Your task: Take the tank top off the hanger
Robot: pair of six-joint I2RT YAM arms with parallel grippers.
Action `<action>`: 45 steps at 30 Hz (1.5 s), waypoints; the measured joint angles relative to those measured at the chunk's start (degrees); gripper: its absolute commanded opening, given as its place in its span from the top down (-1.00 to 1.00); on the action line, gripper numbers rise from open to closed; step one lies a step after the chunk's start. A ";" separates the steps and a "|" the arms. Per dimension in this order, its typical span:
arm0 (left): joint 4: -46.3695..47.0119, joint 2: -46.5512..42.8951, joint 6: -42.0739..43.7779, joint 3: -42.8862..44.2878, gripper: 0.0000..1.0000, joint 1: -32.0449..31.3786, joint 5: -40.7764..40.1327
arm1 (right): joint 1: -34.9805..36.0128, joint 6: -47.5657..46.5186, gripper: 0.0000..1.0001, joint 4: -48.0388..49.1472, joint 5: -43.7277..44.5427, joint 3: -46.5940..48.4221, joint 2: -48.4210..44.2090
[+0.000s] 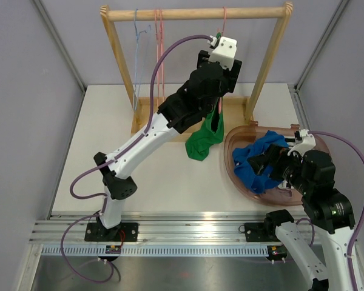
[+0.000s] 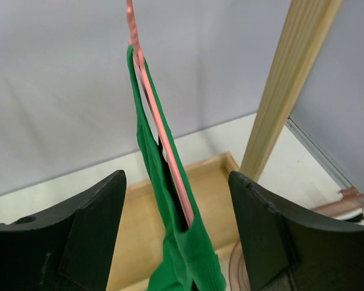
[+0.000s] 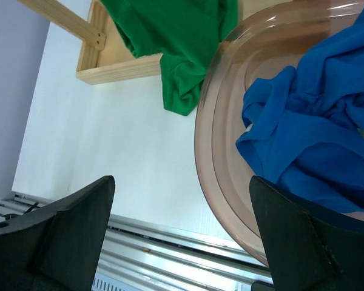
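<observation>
The white desk (image 1: 109, 157) carries a tall wooden clothes rack (image 1: 194, 12); to its right, a brown translucent plastic basin (image 1: 230, 151) holds a crumpled blue garment (image 1: 261, 160); the green tank top (image 2: 188, 254) hangs on a thin pink wire hanger (image 2: 161, 124) from the rack's rail, long axis vertical, hem spilling over the rack's base; the left hand (image 2: 176, 182) is nearer, jaws apart astride strap and hanger, touching neither; the right hand (image 3: 182, 179) hovers wide and empty above the basin's edge.

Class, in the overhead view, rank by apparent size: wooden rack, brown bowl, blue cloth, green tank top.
1. wooden rack
2. brown bowl
3. blue cloth
4. green tank top, partly hidden by the left arm, so its place is less sure
</observation>
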 measured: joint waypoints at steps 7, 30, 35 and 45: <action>1.95 4.02 1.11 2.84 0.11 3.54 0.72 | 0.00 0.02 -0.99 -0.02 -2.95 -0.52 -1.03; -1.44 0.42 -2.47 0.90 1.00 9.62 4.13 | 0.00 -0.37 -0.99 0.11 -4.42 -1.36 -0.28; -2.14 -5.57 -3.34 -0.79 1.00 10.12 4.35 | 0.00 -0.22 -0.99 0.33 -4.72 -1.42 -0.22; -3.26 -20.55 -8.09 -17.03 1.00 10.36 8.96 | 0.00 -0.17 -0.99 1.66 -7.13 -1.42 0.44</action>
